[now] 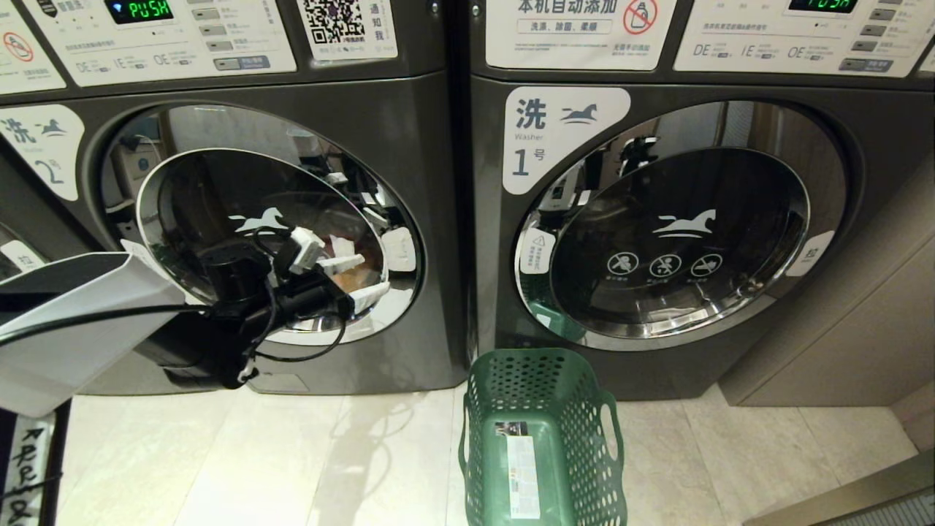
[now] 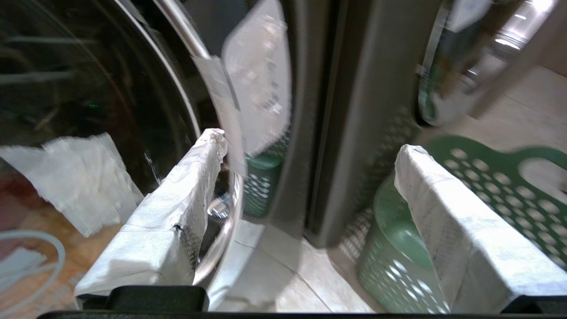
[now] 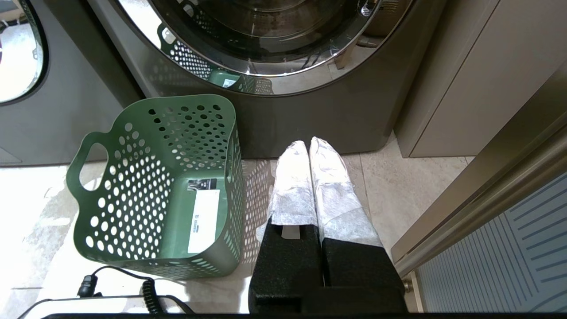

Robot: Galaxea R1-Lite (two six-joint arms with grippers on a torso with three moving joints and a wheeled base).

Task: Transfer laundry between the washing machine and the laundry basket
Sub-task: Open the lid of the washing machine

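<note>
The washing machine (image 1: pixel 420 146) labelled 2 stands at the left, and its round chrome-rimmed door (image 1: pixel 219 190) looks shut. My left gripper (image 1: pixel 361 277) hangs open and empty in front of the door's lower right part. In the left wrist view this gripper (image 2: pixel 310 146) has one wrapped finger (image 2: pixel 177 208) by the chrome rim and the other towards the basket (image 2: pixel 487 177). Dim reddish and orange patches (image 2: pixel 40 239) show behind the glass; I cannot tell whether they are laundry. The green laundry basket (image 1: pixel 584 438) sits empty on the floor. Low beside the basket (image 3: pixel 133 186), my right gripper (image 3: pixel 308 144) is shut on nothing.
The like machine labelled 1 (image 1: pixel 862 241), door shut, stands right behind the basket. A beige cabinet side (image 1: pixel 862 329) closes off the right. Pale floor tiles (image 1: pixel 292 453) lie left of the basket. A black cable (image 3: pixel 146 292) lies on the floor by the basket's near side.
</note>
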